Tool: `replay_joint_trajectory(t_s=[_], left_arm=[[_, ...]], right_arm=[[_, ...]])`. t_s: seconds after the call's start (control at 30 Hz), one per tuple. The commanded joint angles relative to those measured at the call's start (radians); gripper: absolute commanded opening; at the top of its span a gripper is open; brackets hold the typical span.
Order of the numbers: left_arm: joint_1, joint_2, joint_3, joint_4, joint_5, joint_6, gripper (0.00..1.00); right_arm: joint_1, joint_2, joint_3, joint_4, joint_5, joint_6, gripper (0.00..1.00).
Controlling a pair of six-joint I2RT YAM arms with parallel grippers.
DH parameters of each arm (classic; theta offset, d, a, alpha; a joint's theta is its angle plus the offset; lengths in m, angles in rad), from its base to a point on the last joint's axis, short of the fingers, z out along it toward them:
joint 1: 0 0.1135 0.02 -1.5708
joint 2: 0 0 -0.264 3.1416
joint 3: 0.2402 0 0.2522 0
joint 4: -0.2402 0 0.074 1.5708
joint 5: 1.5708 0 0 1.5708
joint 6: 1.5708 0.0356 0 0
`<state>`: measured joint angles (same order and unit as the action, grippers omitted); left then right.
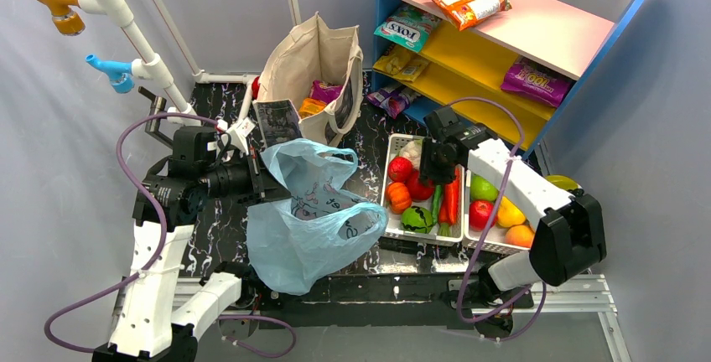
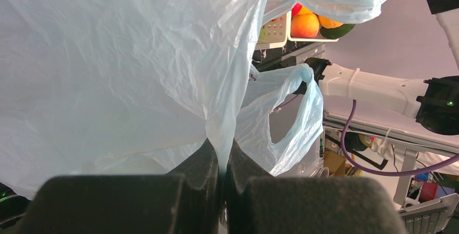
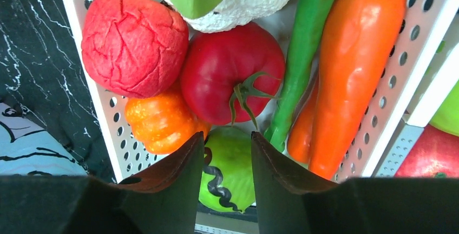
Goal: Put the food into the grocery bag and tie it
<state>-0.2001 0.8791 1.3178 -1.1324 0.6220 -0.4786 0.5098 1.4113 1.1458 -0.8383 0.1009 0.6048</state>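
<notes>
The light-blue grocery bag (image 1: 310, 219) hangs over the table, and my left gripper (image 1: 264, 178) is shut on a fold of its rim. In the left wrist view the film (image 2: 135, 55) runs down between the closed left gripper (image 2: 226, 153). The food lies in a white tray (image 1: 392, 140): a red tomato (image 3: 227, 71), a crinkled red ball (image 3: 132, 41), an orange pumpkin (image 3: 159, 123), a green striped fruit (image 3: 233, 174), a carrot (image 3: 352, 66) and a green pepper (image 3: 303, 66). My right gripper (image 3: 227, 142) hovers over the tray by the tomato (image 1: 419, 188), jaws apart and pinching nothing.
A second white tray (image 1: 503, 246) to the right holds apples and oranges. A beige canvas tote (image 1: 314, 69) stands behind the bag. A blue and yellow shelf (image 1: 503, 43) with snack packets is at the back right. A white pipe rack (image 1: 126, 27) rises at the left.
</notes>
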Motion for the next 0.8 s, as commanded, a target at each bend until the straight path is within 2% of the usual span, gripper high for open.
replay_joint_trajectory(t_s=[0.0, 0.77], left_arm=[[-0.004, -0.003, 0.027, -0.026, -0.006, 0.017, 0.0], [-0.011, 0.002, 0.037, -0.033, -0.017, 0.036, 0.0]], right_arm=[[-0.005, 0.028, -0.015, 0.036, -0.016, -0.008, 0.42], [-0.022, 0.084, -0.015, 0.074, 0.011, -0.028, 0.27]])
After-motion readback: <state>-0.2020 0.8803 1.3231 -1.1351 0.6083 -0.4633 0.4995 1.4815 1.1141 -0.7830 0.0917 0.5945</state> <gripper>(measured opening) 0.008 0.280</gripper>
